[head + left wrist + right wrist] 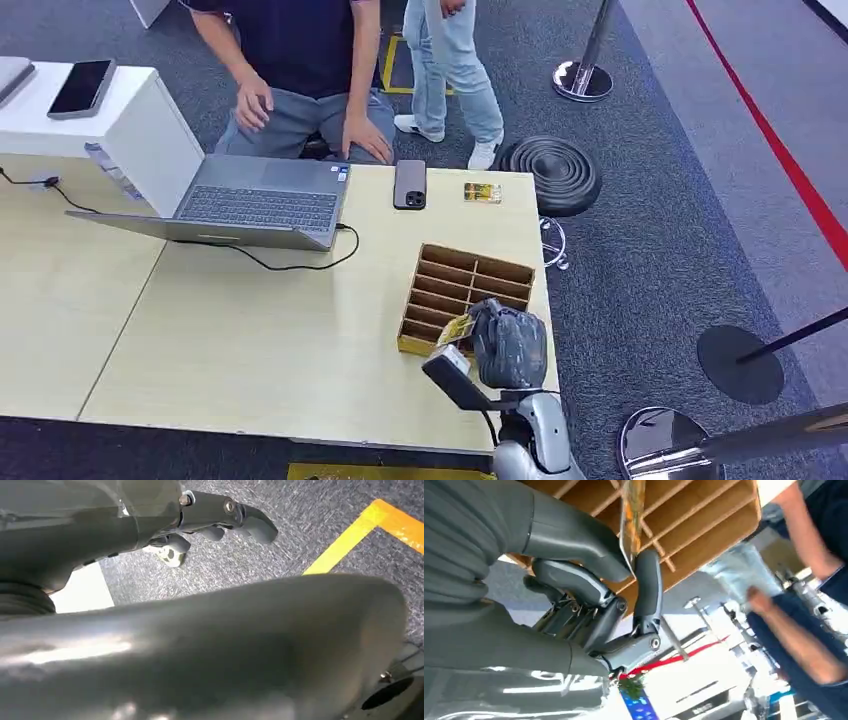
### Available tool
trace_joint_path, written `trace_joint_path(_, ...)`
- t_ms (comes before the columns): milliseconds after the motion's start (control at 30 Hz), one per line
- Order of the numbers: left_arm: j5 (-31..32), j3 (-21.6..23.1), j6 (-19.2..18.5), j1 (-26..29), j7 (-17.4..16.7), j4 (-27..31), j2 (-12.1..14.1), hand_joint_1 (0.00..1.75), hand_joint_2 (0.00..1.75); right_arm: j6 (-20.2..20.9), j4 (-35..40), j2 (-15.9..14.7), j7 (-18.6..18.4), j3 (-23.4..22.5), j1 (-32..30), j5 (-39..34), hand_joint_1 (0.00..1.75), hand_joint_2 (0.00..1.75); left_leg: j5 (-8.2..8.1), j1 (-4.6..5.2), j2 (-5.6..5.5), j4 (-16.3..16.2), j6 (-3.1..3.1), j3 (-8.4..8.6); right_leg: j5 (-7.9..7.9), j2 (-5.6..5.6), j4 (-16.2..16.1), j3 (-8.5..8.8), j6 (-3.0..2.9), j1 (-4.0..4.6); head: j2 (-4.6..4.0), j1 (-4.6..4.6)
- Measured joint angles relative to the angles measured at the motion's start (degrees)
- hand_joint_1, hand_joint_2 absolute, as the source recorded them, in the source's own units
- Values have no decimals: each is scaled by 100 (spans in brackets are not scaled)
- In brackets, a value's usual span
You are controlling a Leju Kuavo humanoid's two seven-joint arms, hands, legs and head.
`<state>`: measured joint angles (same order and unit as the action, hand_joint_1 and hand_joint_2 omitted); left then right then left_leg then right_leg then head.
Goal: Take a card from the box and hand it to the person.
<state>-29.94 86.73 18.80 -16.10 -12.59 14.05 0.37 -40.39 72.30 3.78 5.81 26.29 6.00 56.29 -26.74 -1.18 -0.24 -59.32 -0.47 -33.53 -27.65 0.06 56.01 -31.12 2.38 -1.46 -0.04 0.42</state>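
Observation:
A brown cardboard box (466, 288) with slotted compartments lies on the pale wooden table near its right edge. My right hand (508, 345) hovers at the box's near corner and pinches a yellow card (455, 329) between thumb and a finger. Seen from the right wrist, the card (632, 515) stands edge-on against the box (704, 520), clamped by the thumb and a dark finger (647, 587). A person (300, 70) sits across the table, hands on knees. My left hand (220, 520) hangs over grey carpet with its fingers curled, holding nothing.
An open laptop (250, 205) with a black cable sits mid-table. A dark phone (409, 184) and a second yellow card (482, 192) lie near the far edge. A second person (450, 70) stands behind. Stanchion bases (740, 362) stand on the carpet at right.

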Motion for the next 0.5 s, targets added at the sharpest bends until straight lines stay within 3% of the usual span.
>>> trace_joint_path(500,-92,0,-22,5,13,0,-2,0,0,2,649,50,291,-328,5,-907,175,175,0,0,0,0,0,-1,0,0,0,0,0,0,0,0)
